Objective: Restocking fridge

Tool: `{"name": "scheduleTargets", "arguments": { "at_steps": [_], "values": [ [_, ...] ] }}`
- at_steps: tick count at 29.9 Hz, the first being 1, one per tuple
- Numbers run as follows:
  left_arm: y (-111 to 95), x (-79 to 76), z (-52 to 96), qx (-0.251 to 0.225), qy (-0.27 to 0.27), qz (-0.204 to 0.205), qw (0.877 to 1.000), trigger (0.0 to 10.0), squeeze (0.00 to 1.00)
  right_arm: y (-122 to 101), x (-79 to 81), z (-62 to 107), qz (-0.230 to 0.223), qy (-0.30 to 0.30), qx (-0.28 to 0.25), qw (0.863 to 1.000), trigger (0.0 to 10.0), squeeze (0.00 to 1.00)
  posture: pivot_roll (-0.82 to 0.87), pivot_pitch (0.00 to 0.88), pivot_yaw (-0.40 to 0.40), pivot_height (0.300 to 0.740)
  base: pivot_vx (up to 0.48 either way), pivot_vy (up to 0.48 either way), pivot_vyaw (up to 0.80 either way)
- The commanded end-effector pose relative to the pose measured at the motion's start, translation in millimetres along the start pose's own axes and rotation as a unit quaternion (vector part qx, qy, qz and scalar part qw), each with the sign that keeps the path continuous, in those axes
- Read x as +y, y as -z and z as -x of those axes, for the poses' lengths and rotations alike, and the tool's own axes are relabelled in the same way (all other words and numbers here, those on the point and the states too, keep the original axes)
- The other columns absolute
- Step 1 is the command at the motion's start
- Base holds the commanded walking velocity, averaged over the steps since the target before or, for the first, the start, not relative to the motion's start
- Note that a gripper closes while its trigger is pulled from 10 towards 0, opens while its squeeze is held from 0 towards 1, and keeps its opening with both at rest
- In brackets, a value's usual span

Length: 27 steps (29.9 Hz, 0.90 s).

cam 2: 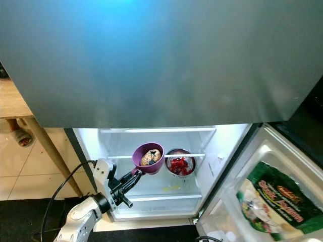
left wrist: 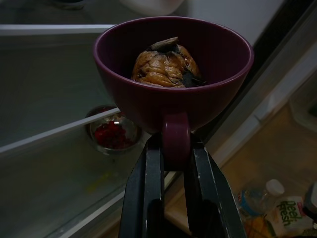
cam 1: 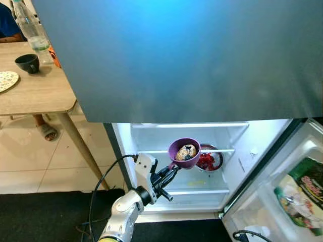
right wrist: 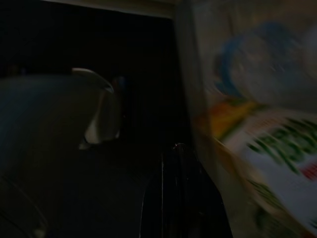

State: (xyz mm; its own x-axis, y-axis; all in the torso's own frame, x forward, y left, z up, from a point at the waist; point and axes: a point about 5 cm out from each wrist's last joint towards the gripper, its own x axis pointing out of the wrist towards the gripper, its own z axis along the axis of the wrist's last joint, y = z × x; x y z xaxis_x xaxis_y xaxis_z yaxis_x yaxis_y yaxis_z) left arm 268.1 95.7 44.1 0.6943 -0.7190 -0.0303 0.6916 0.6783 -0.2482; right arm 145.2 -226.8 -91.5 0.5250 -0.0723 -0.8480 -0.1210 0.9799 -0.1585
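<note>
The left gripper [cam 1: 171, 173] was raised in front of the open lower compartment of the fridge [cam 1: 237, 146]. Its two black fingers [left wrist: 148, 188] were closed on the handle of a purple cup [cam 1: 184, 152], one finger on each side, with the handle clamped between them. The cup was held upright, level with the wire shelf [cam 1: 227, 150] and at the front edge of the compartment. Whether the cup touched the shelf could not be determined.

The cup contained a brown wrinkled food item [left wrist: 166, 67] with a dark piece on top.

A metal bowl [cam 1: 212, 160] holding red pieces stood on a shelf lower than the cup, on the robot's right. The fridge door [cam 1: 282, 201] stood open on the right, with a green-and-white packet [cam 1: 303, 194] in its door rack.

The right wrist view was dark and blurred. It showed a printed packet [right wrist: 267, 148] close to the camera. The state of the right gripper's jaws could not be determined.

On the robot's left stood a wooden table [cam 1: 35, 91] carrying a dark cup [cam 1: 27, 63], a plastic bottle [cam 1: 31, 30] and a patterned plate [cam 1: 7, 79]
</note>
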Motion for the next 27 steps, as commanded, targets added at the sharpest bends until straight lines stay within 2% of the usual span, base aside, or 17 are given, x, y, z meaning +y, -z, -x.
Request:
{"name": "scheduleTargets", "arguments": {
  "at_steps": [1,7,9,10,12,15,17,20,24,27],
  "values": [
    [-3.8,-3.0,-0.5,-0.01,0.012,-0.001,1.0,10.0,0.0,-2.2,0.4,-0.1,-0.004,-0.003,-0.009,1.0,10.0,0.0,-0.08,0.111,0.007,0.74,0.0,0.0,0.0],
    [-3.7,-2.0,0.8,-0.001,0.02,-0.008,1.0,10.0,0.0,-28.6,8.3,-4.2,-0.004,-0.029,-0.06,0.998,10.0,0.0,-0.08,0.144,0.011,0.74,0.0,0.0,0.0],
    [-4.6,-2.3,-0.5,0.0,0.026,-0.01,1.0,10.0,0.0,-35.5,10.1,-4.9,-0.004,-0.033,-0.073,0.997,10.0,0.0,-0.08,0.155,0.013,0.74,0.0,0.0,0.0],
    [-7.1,-3.8,-4.9,0.0,0.038,-0.015,0.999,10.0,0.0,-46.1,13.4,-5.9,-0.005,-0.041,-0.092,0.995,10.0,0.0,-0.08,0.171,0.02,0.74,0.0,0.0,0.0],
    [-7.1,-3.8,-4.9,0.0,0.038,-0.015,0.999,10.0,0.0,-46.1,13.4,-5.9,-0.005,-0.041,-0.092,0.995,10.0,0.0,-0.08,0.171,0.02,0.74,0.0,0.0,0.0],
    [-14.8,-4.6,-15.8,-0.001,0.049,-0.031,0.998,10.0,0.0,-67.1,21.3,-7.1,-0.005,-0.057,-0.128,0.99,10.0,0.0,-0.09,0.194,0.03,0.74,0.0,0.0,0.0],
    [-14.8,-4.6,-15.8,-0.001,0.049,-0.031,0.998,10.0,0.0,-67.1,21.3,-7.1,-0.005,-0.057,-0.128,0.99,10.0,0.0,-0.09,0.194,0.03,0.74,0.0,0.0,0.0],
    [-34.8,2.7,-34.4,-0.016,0.021,-0.083,0.996,10.0,0.0,-98.3,29.8,-6.6,-0.006,-0.074,-0.179,0.981,10.0,0.0,-0.09,0.211,0.04,0.74,0.0,0.0,0.0],
    [-40.1,3.9,-38.9,-0.022,0.013,-0.095,0.995,10.0,0.0,-105.3,30.6,-6.4,-0.007,-0.076,-0.188,0.979,10.0,0.0,-0.09,0.211,0.04,0.74,0.0,0.0,0.0],
    [-50.4,2.1,-48.7,-0.037,0.006,-0.111,0.993,10.0,0.0,-124.8,31.9,-5.1,-0.014,-0.078,-0.213,0.974,10.0,0.0,-0.1,0.214,0.046,0.725,0.0,0.0,0.0]
  ]
}}
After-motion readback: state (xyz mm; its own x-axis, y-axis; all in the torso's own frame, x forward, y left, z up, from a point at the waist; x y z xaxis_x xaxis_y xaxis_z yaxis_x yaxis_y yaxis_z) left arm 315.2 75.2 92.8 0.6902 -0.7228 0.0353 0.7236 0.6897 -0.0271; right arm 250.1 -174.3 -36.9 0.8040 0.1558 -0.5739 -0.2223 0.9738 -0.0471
